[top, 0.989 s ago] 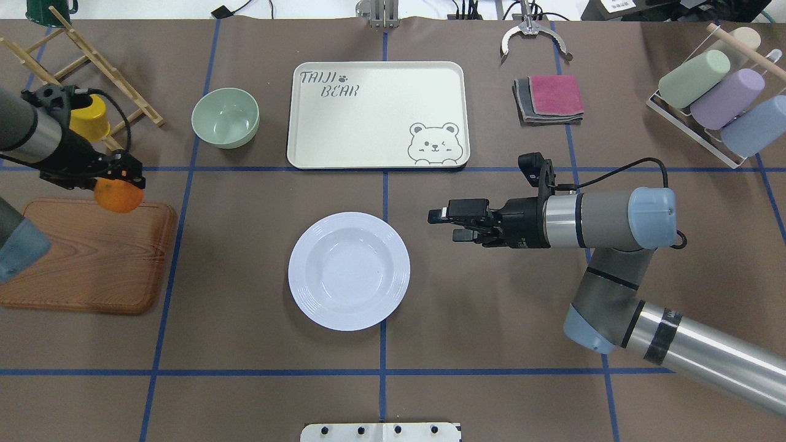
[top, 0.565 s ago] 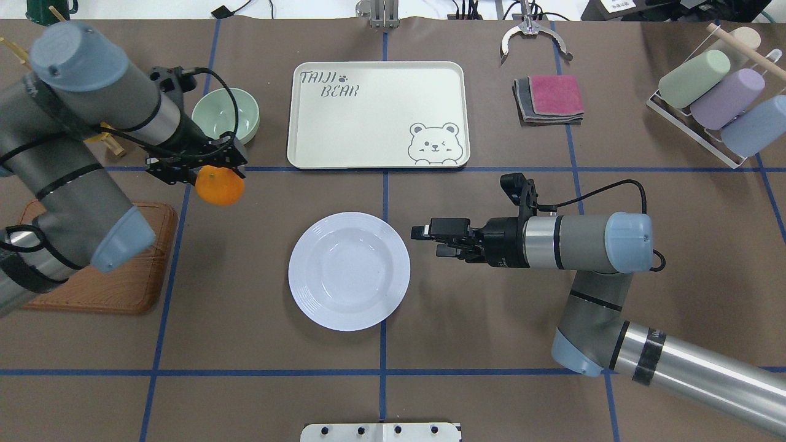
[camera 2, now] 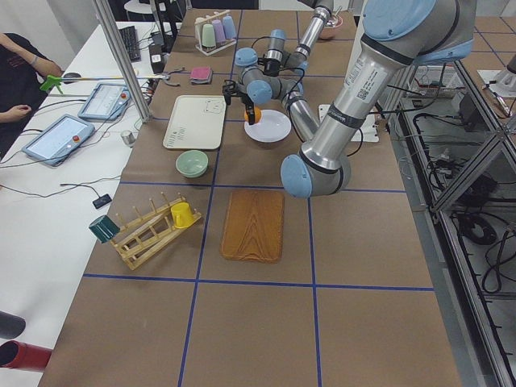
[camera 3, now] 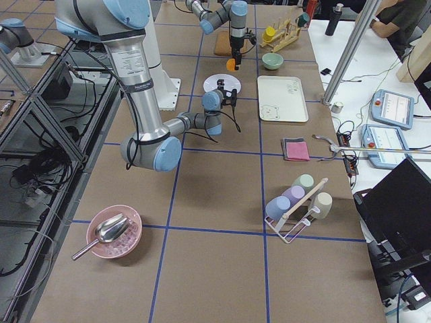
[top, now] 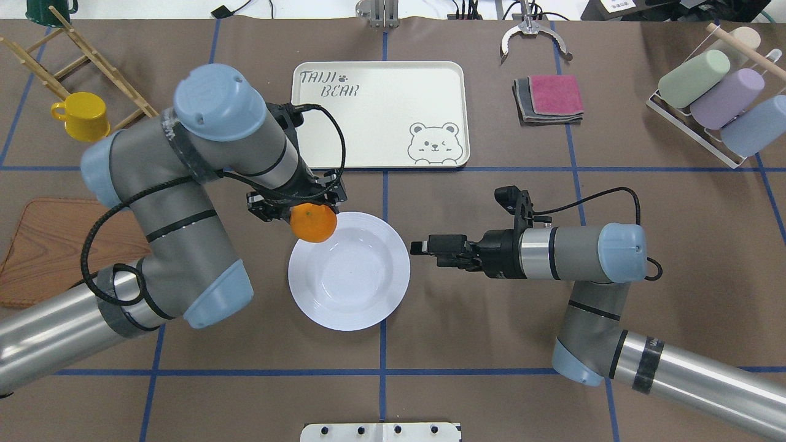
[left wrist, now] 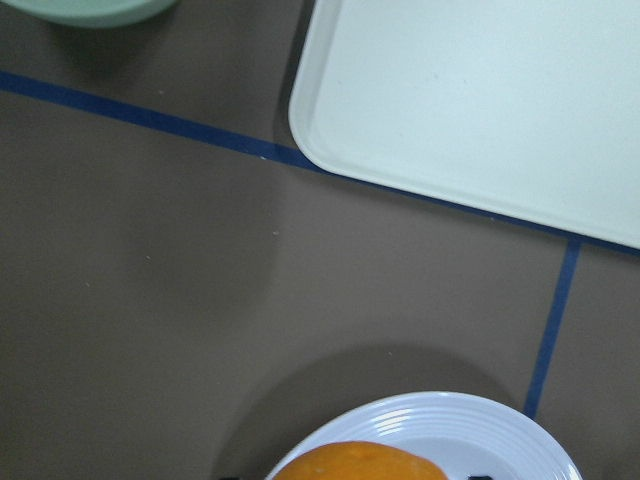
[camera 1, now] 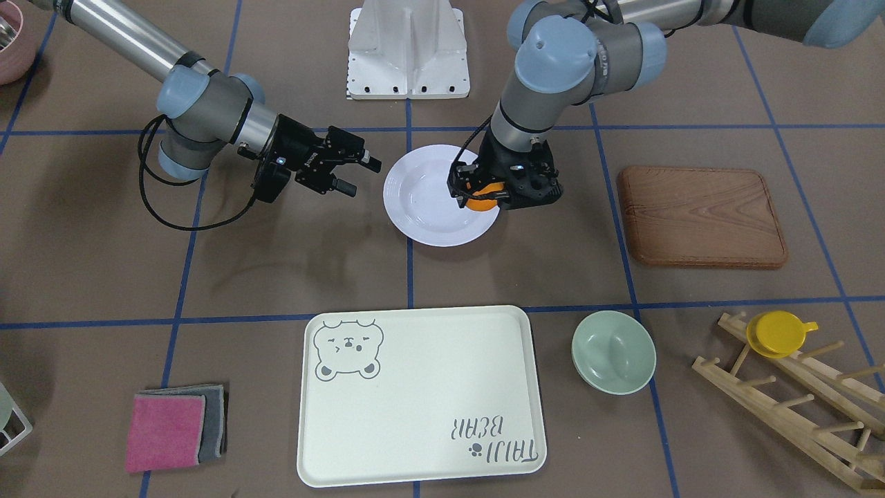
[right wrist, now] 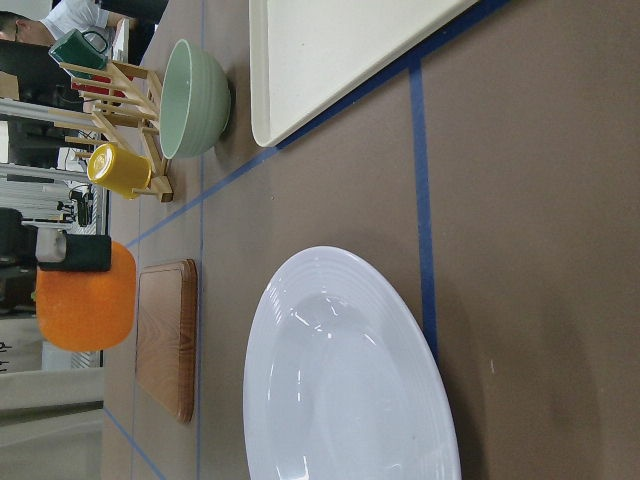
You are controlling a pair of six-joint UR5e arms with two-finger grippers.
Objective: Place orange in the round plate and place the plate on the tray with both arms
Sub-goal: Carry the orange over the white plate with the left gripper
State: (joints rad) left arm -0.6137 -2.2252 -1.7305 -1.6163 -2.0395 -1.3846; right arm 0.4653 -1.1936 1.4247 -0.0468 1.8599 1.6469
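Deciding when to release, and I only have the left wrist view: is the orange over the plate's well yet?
Observer: Not quite. In the overhead view the orange appears over the far-left rim of the plate.
Operator: How high is it?
Observer: Well above the plate. The right wrist view shows clear air between them.
Operator: Where's the other arm?
Observer: The right gripper is open, just beside the plate's opposite rim.
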